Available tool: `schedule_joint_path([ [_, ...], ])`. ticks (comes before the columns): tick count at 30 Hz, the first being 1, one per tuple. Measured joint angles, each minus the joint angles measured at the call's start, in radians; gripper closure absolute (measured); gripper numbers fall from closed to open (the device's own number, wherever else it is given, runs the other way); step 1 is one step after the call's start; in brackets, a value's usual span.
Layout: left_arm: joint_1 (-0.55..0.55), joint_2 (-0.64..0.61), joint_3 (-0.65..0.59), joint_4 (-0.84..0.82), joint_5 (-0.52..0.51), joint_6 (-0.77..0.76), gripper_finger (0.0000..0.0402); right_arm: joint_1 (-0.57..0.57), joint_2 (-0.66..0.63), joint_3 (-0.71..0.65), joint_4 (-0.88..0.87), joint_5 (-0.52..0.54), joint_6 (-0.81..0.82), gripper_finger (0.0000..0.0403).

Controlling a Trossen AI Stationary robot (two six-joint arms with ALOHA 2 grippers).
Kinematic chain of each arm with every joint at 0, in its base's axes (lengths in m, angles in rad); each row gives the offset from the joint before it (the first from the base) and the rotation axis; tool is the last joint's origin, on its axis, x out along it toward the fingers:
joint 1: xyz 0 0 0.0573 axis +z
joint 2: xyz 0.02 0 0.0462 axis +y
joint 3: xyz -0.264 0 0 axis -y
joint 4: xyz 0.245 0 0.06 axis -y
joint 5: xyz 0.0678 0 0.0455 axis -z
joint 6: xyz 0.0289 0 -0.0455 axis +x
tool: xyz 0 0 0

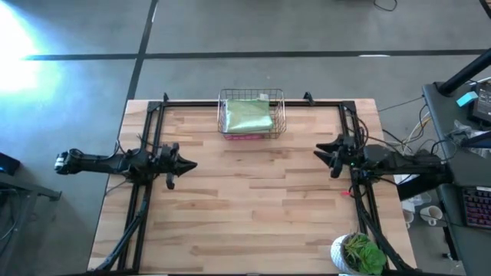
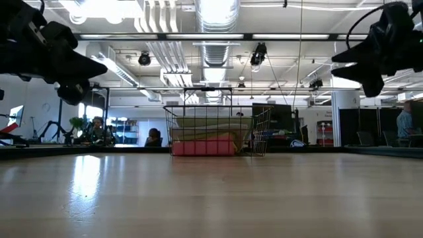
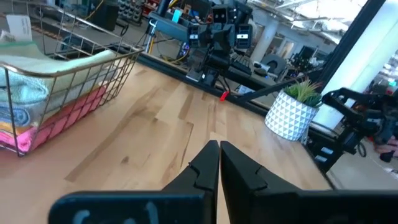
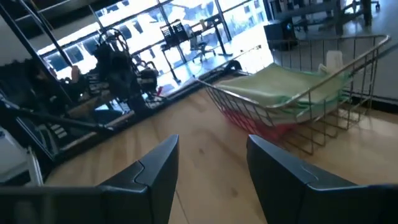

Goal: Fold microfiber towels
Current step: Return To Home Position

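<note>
The desk (image 1: 253, 199) is pale jointed wood, smooth with a soft sheen. At upper centre, the basket (image 1: 281, 107) is thin, shiny coppery metal wire, and the towels (image 1: 249, 115) in it are matt, fuzzy cloth. The left end effector (image 1: 192, 165) and right end effector (image 1: 317, 152) look like dark matt plastic.

I assess this as an open-plan robotics lab: exposed ceiling ducts (image 2: 213, 16), strip lights (image 2: 132, 36), bare concrete floor (image 1: 307, 77), a butcher-block bench (image 1: 253, 207), and a seated person (image 2: 98, 129) at workstations beyond.
</note>
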Motion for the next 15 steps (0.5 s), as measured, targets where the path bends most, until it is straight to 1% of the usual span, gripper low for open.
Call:
schedule_joint_path([
  [3,0.0,-0.001,0.0,0.001,0.0,0.064,0.0402,0.0,-0.008,-0.06,0.086,0.006,0.018,0.0225],
  [5,0.0,-0.005,0.0,0.003,0.0,0.115,0.0402,0.0,0.005,-0.068,0.124,0.013,0.008,0.0225],
  [10,0.0,-0.04,0.0,0.005,0.001,0.25,0.0402,0.0,0.011,-0.069,0.124,0.049,-0.014,0.0225],
  [15,0.0,-0.093,0.0,0.006,0.0,0.352,0.0402,0.0,0.024,-0.065,0.104,0.05,-0.041,0.0225],
])
